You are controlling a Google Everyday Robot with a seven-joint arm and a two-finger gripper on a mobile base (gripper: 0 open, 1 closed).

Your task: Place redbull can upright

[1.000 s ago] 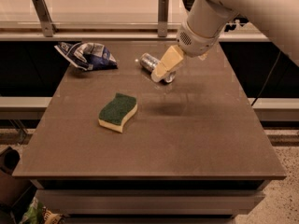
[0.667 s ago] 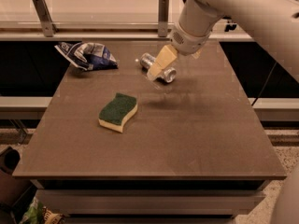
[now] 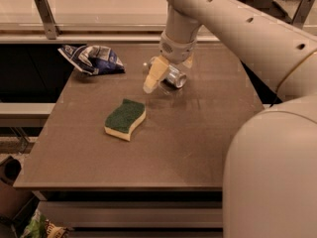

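Note:
The redbull can (image 3: 173, 77) lies on its side at the back middle of the brown table (image 3: 198, 148), one shiny round end facing front right. My gripper (image 3: 166, 74) hangs from the arm right over it. It is open, with one cream finger (image 3: 153, 76) down along the can's left side and the other (image 3: 187, 61) showing behind the can, so the can lies between them. I cannot tell whether the fingers touch it.
A green and yellow sponge (image 3: 125, 118) lies left of centre. A crumpled blue-and-white snack bag (image 3: 91, 58) lies at the back left corner. A raised ledge with metal posts (image 3: 45, 17) runs behind the table. My arm (image 3: 267, 133) fills the right side.
The gripper has moved left and down over the can, which has stayed in place. The arm now covers much more of the right side of the view.

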